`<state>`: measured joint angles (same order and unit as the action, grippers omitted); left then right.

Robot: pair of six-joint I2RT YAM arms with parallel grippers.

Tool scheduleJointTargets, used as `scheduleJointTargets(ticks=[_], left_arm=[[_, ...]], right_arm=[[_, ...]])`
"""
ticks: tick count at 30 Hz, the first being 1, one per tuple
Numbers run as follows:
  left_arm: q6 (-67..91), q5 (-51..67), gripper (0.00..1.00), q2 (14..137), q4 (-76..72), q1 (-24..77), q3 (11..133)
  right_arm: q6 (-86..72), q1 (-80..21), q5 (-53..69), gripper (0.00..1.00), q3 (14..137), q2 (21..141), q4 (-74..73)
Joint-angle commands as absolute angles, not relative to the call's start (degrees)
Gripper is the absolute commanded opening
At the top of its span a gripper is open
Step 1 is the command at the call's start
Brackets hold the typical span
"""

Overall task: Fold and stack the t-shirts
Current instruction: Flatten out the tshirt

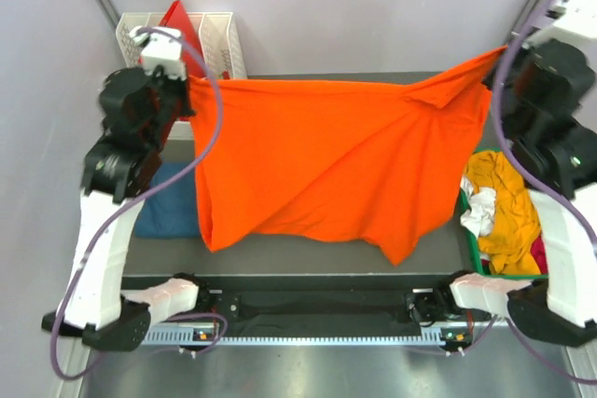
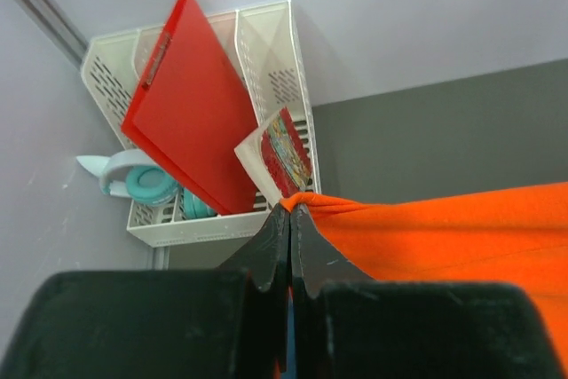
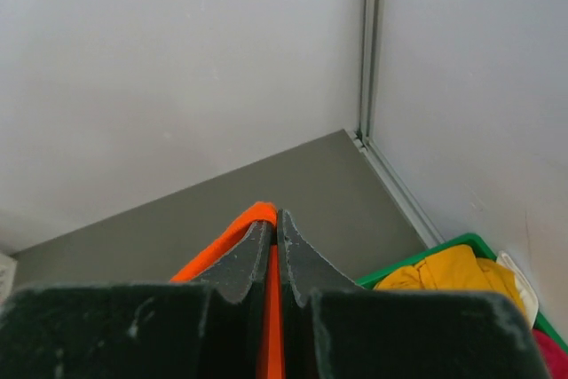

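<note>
A bright orange t-shirt (image 1: 336, 160) hangs stretched in the air between my two arms, its lower edge drooping toward the table. My left gripper (image 1: 189, 81) is shut on its left top corner, and the orange cloth (image 2: 426, 237) runs off to the right from the pinched jaws (image 2: 291, 209). My right gripper (image 1: 494, 55) is shut on the right top corner, with orange cloth (image 3: 257, 213) poking out at the closed tips (image 3: 276, 217). A dark teal-blue t-shirt (image 1: 168, 212) lies flat on the table at the left, partly behind the left arm.
A green bin (image 1: 469, 235) at the right holds a mustard-yellow shirt (image 1: 508, 212), a white one (image 1: 480, 212) and a bit of pink (image 1: 539, 253). A white plastic rack (image 1: 224, 39) at the back left holds a red plastic board (image 2: 191, 104), a booklet and teal headphones (image 2: 146, 185).
</note>
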<state>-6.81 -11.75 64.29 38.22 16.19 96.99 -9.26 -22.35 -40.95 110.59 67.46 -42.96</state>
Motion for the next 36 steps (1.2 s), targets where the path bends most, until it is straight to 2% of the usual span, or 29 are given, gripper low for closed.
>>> scheduleJointTargets(ticks=[1, 5, 8, 10, 12, 14, 18, 22, 25, 26, 29, 36], left_arm=[[-8.4, -14.3, 0.00, 76.6, 28.7, 15.5, 96.9], [-6.9, -12.6, 0.00, 90.7, 28.7, 14.6, 107.0], [-6.6, -12.5, 0.00, 103.6, 31.5, 14.1, 121.9], [-6.2, -12.7, 0.00, 113.6, 34.1, 13.8, 137.5], [-6.2, -12.8, 0.00, 118.5, 36.8, 13.6, 151.3], [-6.4, -12.6, 0.00, 119.1, 33.3, 13.7, 153.0], [-7.6, -12.6, 0.00, 110.1, 22.2, 13.5, 138.6], [-5.6, -12.7, 0.00, 106.9, 18.4, 12.0, 131.9], [-3.2, -12.3, 0.00, 106.0, 16.8, 11.1, 125.8], [-2.9, -12.1, 0.00, 105.4, 15.7, 11.0, 120.2], [-1.4, -10.9, 0.00, 102.2, 12.4, 11.0, 107.0], [-0.1, -8.2, 0.00, 93.6, 10.5, 12.0, 79.7]], right_arm=[[-11.2, -17.7, -40.0, 0.00, 113.0, 77.3, -38.8], [-15.1, -11.5, -35.4, 0.00, 122.4, 89.1, -41.5], [-16.3, -7.6, -33.2, 0.00, 131.5, 97.5, -42.2], [-15.6, -6.3, -30.9, 0.00, 137.8, 101.7, -40.6], [-14.6, -6.2, -29.8, 0.00, 140.6, 102.3, -37.8], [-14.2, -6.2, -27.4, 0.00, 140.6, 100.6, -36.4], [-13.1, -6.7, -26.3, 0.00, 138.4, 94.7, -34.5], [-12.4, -7.0, -26.9, 0.00, 132.0, 91.7, -33.2], [-11.7, -7.2, -27.2, 0.00, 120.0, 87.5, -27.8], [-11.3, -7.6, -27.3, 0.00, 111.6, 85.9, -23.0], [-11.1, -7.6, -27.5, 0.00, 97.8, 80.7, -17.9], [-14.5, -8.7, -27.5, 0.00, 73.7, 71.6, -15.9]])
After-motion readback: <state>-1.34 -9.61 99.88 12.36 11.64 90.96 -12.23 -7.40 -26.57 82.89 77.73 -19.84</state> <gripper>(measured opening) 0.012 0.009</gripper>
